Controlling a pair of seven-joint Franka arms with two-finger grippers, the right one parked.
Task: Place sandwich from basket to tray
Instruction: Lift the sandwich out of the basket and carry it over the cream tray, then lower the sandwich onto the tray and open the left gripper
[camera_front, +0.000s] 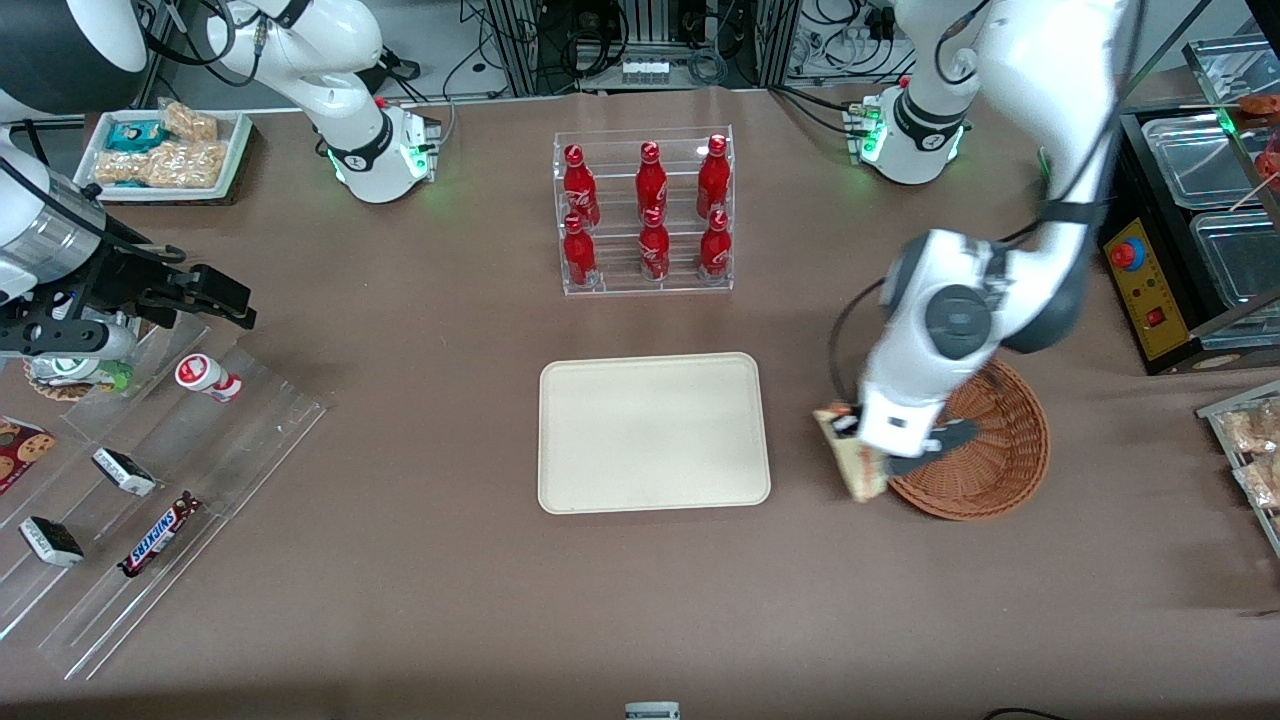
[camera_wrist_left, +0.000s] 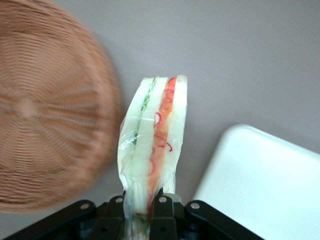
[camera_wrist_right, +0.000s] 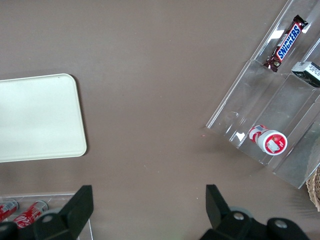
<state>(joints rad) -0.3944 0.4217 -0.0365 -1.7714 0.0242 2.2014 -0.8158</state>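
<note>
Sandwich (camera_front: 853, 462) hangs in the left arm's gripper (camera_front: 868, 452) in the front view, out over the bare brown table between the basket (camera_front: 985, 455) and the tray (camera_front: 654, 432), just past the basket's rim. The tray lies flat with nothing on it, its cream surface matte, corners rounded, rim low. The basket is round, shallow, reddish-brown wicker with a ribbed weave. A clear rack of red bottles (camera_front: 647, 215) stands farther from the camera than the tray and is not in the way. My judgement is that the carry is about half done: the arm should travel level toward the tray's middle, high enough for the hanging wedge to pass the raised rim, then lower until the bread rests before letting go, so it doesn't tip or slide.

From the left wrist camera, the fingers (camera_wrist_left: 162, 207) are closed tight on one end of the sandwich (camera_wrist_left: 154, 145), pinching the clear wrap and the bread together. The wedge sticks out from them, showing pale bread layers with a green strip and a red-orange strip along the cut edge; the film is glossy and crinkled. It looks soft, so a hard squeeze could crush it. The basket (camera_wrist_left: 45, 110) sits close beside it, the tray (camera_wrist_left: 265, 185) near

The right wrist camera shows the tray's corner (camera_wrist_right: 40, 117) on the table and a clear stepped shelf (camera_wrist_right: 270, 110) holding snacks
</note>
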